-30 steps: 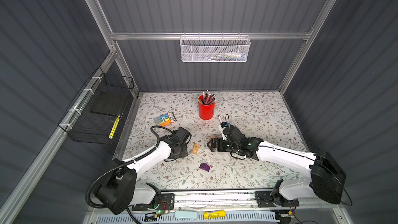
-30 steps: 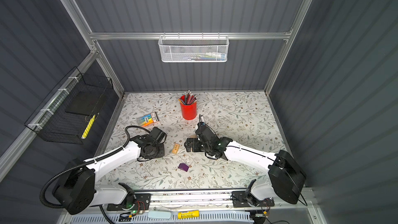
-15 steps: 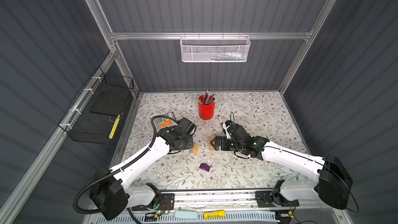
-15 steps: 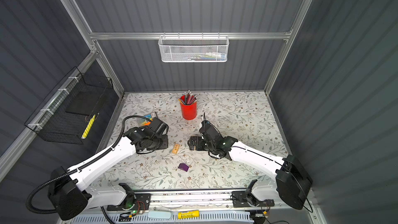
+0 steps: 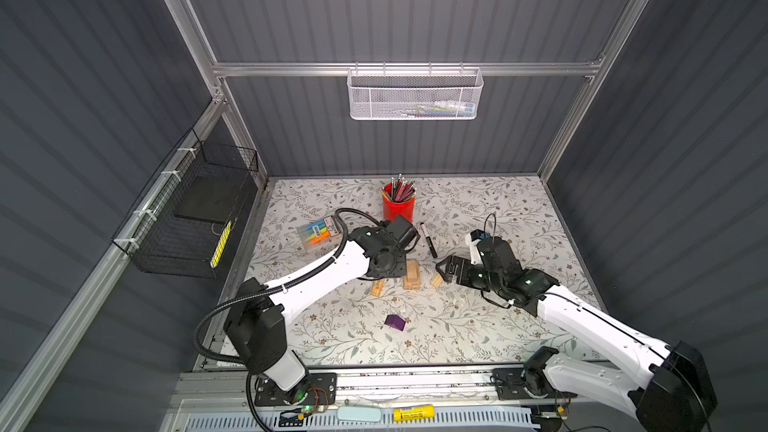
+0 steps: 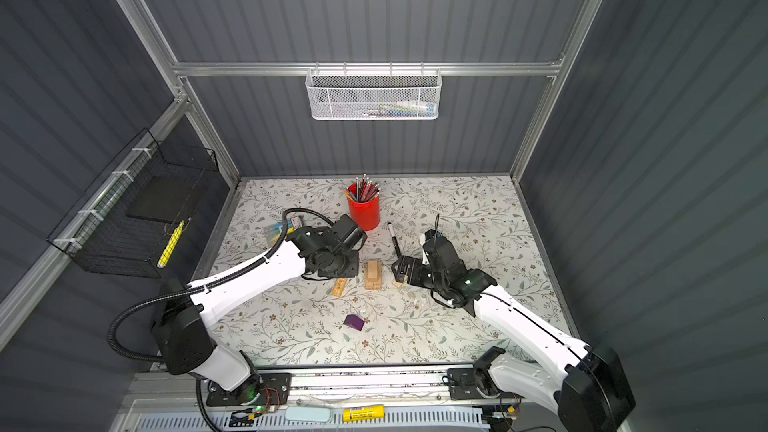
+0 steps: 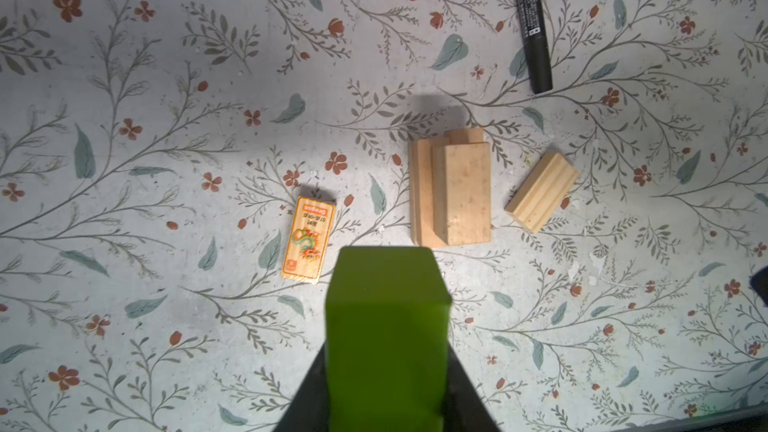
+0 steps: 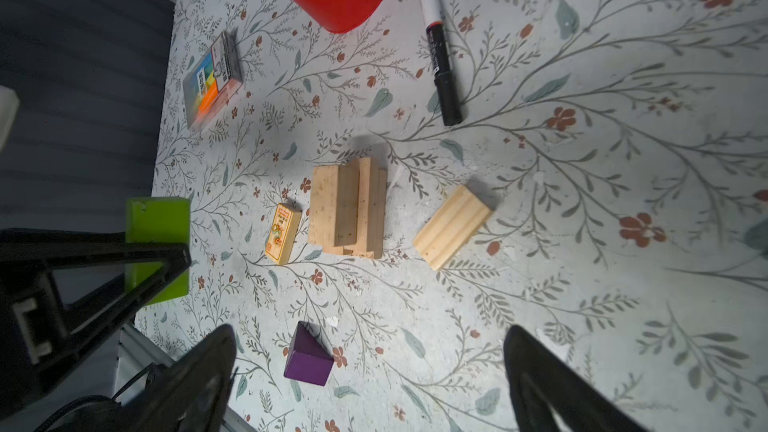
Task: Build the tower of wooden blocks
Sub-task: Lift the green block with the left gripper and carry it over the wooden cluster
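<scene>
At mat [image 5: 478, 209] centre, tower [image 5: 411, 276] is seen: few tan bricks laid flat, layers skewed, low. Green block [image 7: 386, 317] is pinched endwise by left gripper [image 7: 386, 361], raised above mat at tower's 9 o'clock, judged next layer. Right gripper [image 8: 370, 330] is spread wide, empty, at 3 o'clock, just beside loose tan block [image 5: 436, 280], judged next pick. Printed block [image 5: 377, 286] lies at 8 o'clock, purple block [image 5: 395, 322] at 6, marker [image 5: 428, 241] at 1.

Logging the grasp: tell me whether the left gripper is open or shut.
Shut on the green block: the left wrist view shows the jaws of the left gripper pressed against both its sides.
</scene>
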Tool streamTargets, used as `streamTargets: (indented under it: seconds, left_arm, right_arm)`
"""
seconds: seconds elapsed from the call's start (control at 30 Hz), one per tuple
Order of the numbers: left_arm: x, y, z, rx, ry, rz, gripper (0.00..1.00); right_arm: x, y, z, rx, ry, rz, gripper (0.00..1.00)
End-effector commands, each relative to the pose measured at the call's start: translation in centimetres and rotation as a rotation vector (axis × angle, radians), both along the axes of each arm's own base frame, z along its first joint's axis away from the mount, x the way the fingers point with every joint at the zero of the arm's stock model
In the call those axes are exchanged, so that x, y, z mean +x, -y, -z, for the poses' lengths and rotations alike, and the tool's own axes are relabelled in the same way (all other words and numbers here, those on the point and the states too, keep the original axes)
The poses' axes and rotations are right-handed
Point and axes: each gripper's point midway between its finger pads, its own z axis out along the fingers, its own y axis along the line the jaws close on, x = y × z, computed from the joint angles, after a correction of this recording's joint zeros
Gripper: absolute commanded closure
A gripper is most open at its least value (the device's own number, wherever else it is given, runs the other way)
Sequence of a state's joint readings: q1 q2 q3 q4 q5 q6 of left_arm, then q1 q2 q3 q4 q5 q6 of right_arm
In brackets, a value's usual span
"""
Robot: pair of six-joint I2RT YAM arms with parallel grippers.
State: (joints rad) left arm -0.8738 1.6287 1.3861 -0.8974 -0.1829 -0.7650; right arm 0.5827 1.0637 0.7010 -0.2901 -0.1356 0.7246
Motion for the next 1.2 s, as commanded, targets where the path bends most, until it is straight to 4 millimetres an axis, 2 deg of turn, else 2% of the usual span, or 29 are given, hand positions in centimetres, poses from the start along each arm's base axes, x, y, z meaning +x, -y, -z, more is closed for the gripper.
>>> streamTargets:
  seconds: [0.0,0.23,0.47,0.8,0.87,1.17]
  left_arm:
    - [0.3,2.0,-0.3,-0.01,-0.003,0.004,1.0]
    - [1.4,4.9,1.1,0.002,-0.027,0.007,1.0]
    - [2.4,6.2,2.3,0.006,-0.045,-0.053,1.0]
    - [2.4,5.7,4.3,0.068,-0.069,-0.094,1.0]
    - [2.3,6.0,4.6,0.067,-0.086,-0.082,1.0]
    - [2.0,5.8,5.8,0.094,-0.103,-0.063,1.0]
  right_arm:
    - [-0.7,0.4,0.7,-0.001,-0.028,-0.028,0.01]
    - [-0.1,0.9,1.5,0.02,-0.083,-0.005,0.01]
    - [0.2,1.4,2.0,0.023,-0.114,0.016,0.01]
    - [0.3,1.2,1.8,0.074,-0.127,0.013,0.01]
    - [0.5,1.1,2.5,0.064,-0.149,0.01,0.01]
    - [0.6,1.1,2.6,0.058,-0.156,0.012,0.01]
